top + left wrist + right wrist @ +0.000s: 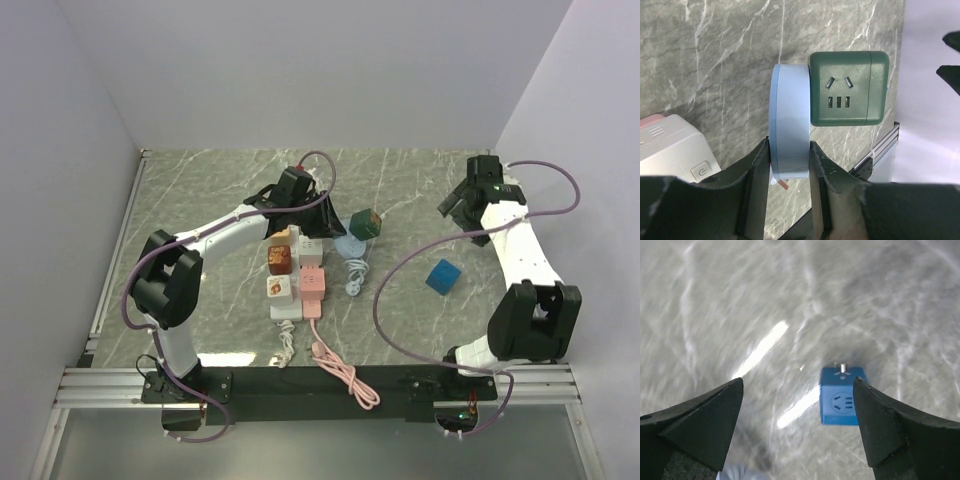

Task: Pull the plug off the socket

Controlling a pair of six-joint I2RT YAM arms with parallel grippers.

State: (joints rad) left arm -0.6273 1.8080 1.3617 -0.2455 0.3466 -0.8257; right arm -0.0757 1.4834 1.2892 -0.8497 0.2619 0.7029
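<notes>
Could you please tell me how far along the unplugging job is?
Looks done: the blue cube plug lies loose on the table, pins bare, apart from the open right fingers. In hand: the left fingers clamp the light blue socket. Left: the green cube butts against that socket, seemingly plugged in.

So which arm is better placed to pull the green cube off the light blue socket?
Right. The right claw is open and empty, while the left claw is shut on the light blue socket. The green cube sits against that socket's side, uncovered.
</notes>
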